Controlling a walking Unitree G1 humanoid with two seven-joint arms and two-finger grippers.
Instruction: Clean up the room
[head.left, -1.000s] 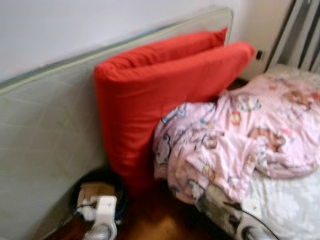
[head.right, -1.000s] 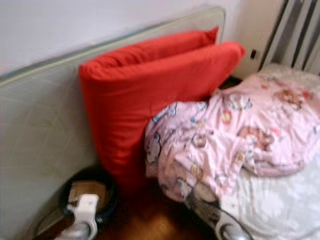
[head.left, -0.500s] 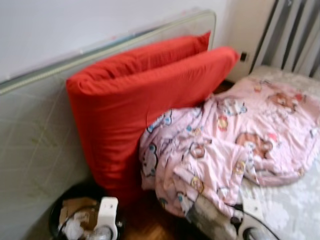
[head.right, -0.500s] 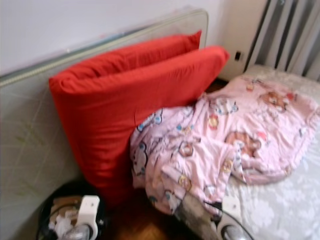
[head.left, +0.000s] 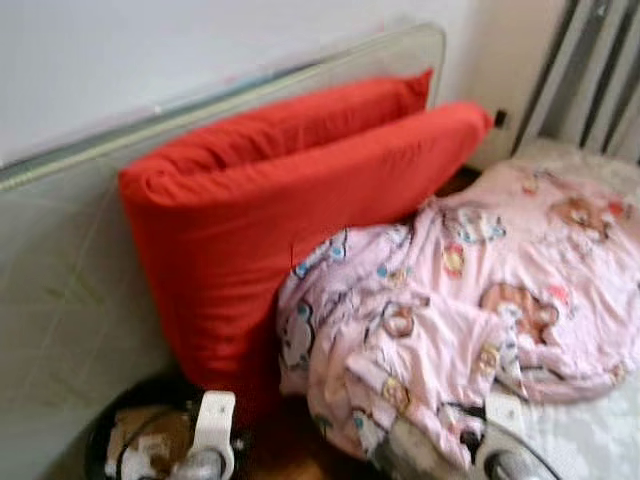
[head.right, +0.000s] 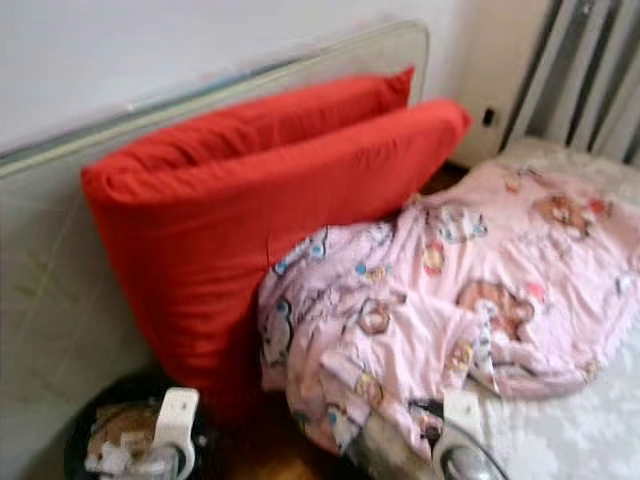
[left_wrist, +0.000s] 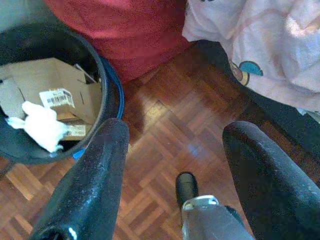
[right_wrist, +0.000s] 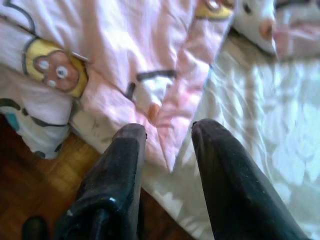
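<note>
Left wrist view: the left claw (left_wrist: 172, 150) hangs spread wide over the parquet floor (left_wrist: 165, 125), beside a black bin (left_wrist: 107, 100) holding cardboard. The right claw (right_wrist: 167, 135), fingers slightly apart and empty, hovers at the pink blanket (head.left: 450, 300) crumpled on the bed (head.right: 570, 430) against a folded red cushion (head.left: 270, 210).

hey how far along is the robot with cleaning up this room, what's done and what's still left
Done: some rubbish, cardboard and crumpled paper, sits in the black bin. In hand: nothing; the left gripper hangs open over the parquet floor, and the right gripper, slightly open, hovers at the bed's edge. Left: the pink blanket lies rumpled, spilling off the bed, and the folded red cushion leans against the mattress at the wall.
</note>
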